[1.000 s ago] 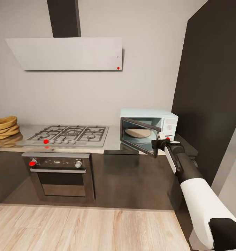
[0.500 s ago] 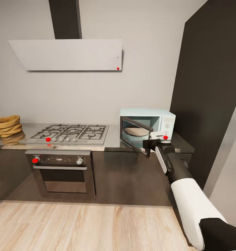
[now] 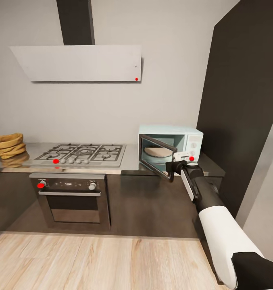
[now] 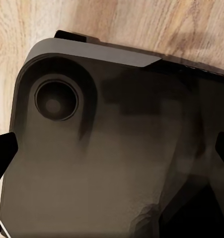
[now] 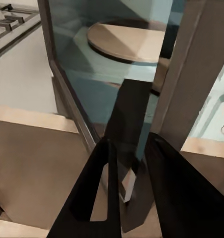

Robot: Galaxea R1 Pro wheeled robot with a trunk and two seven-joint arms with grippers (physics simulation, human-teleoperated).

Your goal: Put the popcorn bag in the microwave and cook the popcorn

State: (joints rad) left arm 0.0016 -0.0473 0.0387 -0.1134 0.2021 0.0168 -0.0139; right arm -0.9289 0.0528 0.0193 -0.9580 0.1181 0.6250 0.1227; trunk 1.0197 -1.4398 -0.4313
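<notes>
Boxy pale blue microwave [image 3: 180, 141] faces into the room, black-framed glass door [image 3: 155, 159] swung open, right gripper [image 3: 173, 166] clamped on its edge.

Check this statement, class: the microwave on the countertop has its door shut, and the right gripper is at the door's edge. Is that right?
One detail is wrong. The microwave has its door swung open, not shut; the head view shows the round plate inside. The rest stands: it sits on the countertop, and the right gripper is at the door's edge, as the right wrist view confirms.
</notes>
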